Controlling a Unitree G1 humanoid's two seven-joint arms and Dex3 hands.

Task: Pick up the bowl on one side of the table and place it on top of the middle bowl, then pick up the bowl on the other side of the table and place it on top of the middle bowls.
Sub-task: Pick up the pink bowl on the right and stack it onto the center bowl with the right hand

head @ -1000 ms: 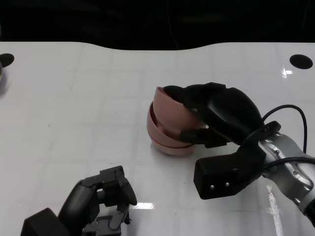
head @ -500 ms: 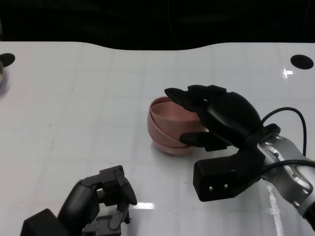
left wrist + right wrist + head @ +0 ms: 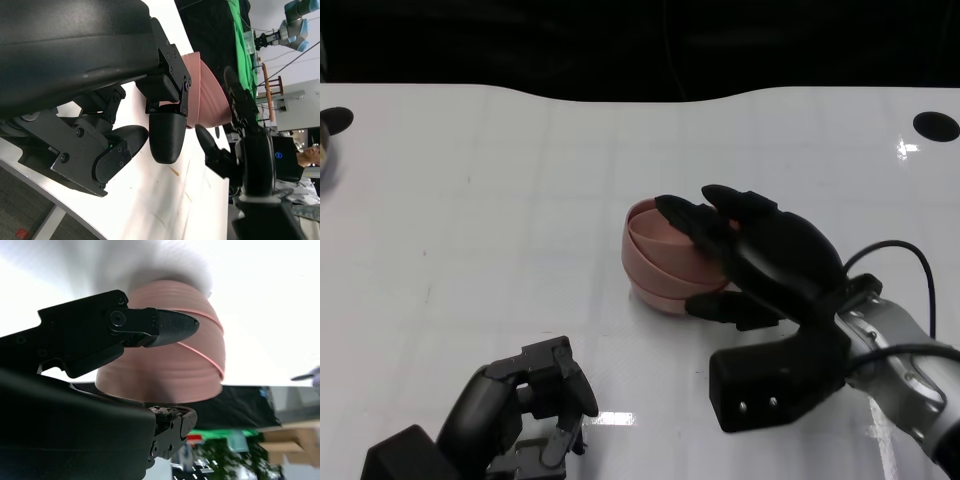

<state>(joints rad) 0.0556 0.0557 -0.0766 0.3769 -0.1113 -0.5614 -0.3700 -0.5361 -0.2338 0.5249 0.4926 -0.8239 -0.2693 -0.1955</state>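
Pink bowls (image 3: 665, 262) sit stacked mid-table (image 3: 500, 200), the top one tilted inside the lower one, its rim seam running slanted across the stack in the right wrist view (image 3: 170, 360). Right hand (image 3: 760, 250) is over the stack from the near-right side: fingers (image 3: 695, 215) draped across the top rim, thumb (image 3: 715, 305) reaching under the near side of the bowls. Looks like contact on the rim, but the hand is opening, not clamping the top bowl. Right wrist view shows one finger (image 3: 165, 327) lying along the bowl wall, touching or just beside it. Left hand (image 3: 525, 405) is near the table's front edge, well apart from the bowls, on their near-left side, fingers curled in, nothing in it. Left wrist view confirms: curled fingers (image 3: 167, 132) over bare table, bowls (image 3: 207, 95) and right hand (image 3: 240, 125) beyond them. A black cable (image 3: 895, 255) loops behind the right forearm. Dark round hole (image 3: 935, 125) at the table's far right, far from the bowls; another round thing (image 3: 330, 135) at the far-left edge, cut off, can't identify it.
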